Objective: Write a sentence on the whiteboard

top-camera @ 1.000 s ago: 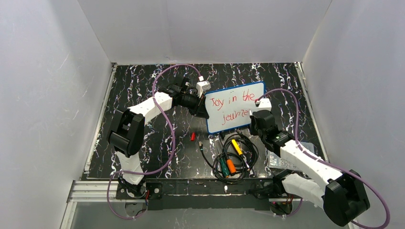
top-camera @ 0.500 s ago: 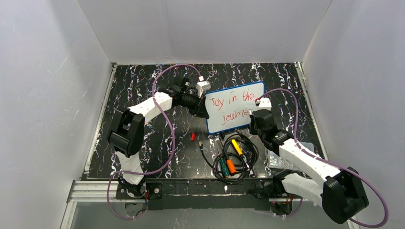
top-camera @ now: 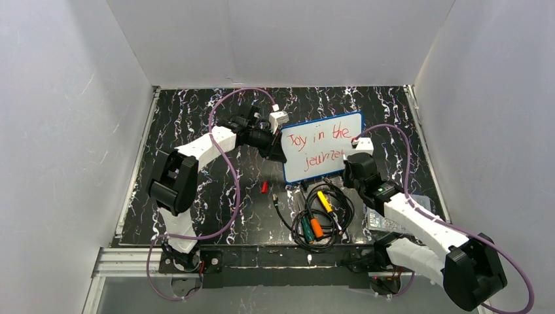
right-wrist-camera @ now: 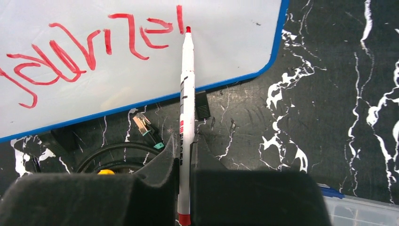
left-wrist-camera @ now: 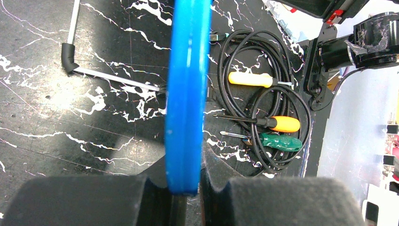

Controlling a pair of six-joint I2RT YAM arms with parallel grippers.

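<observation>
**Top view:** board sits right of centre on the black marbled surface, askew, its right end farther back. Sentence is in red on two lines, "Joy in the" over "journe"; the end of line two is hidden by the right arm. Left fingers are at the board's left edge. Right fingers are at the end of line two. Nearer than the board there is a coiled black cable with yellow, orange and green screwdrivers lying on it. A small red piece is left of the coil. A clear box lies beside the right arm.

**Left wrist:** left fingers are clamped on the board's blue rim, seen edge-on, one pad on each face. Part of the board's metal stand lies on the surface to the left. The cable and the three screwdrivers are to the right.

**Right wrist:** right fingers are closed tight on a white marker, which points away from the camera. Its red tip is over the board, just beside the last stroke of the sentence. Tip contact can't be confirmed. A cable plug lies just near of the rim. A corner of the clear box shows bottom right.
</observation>
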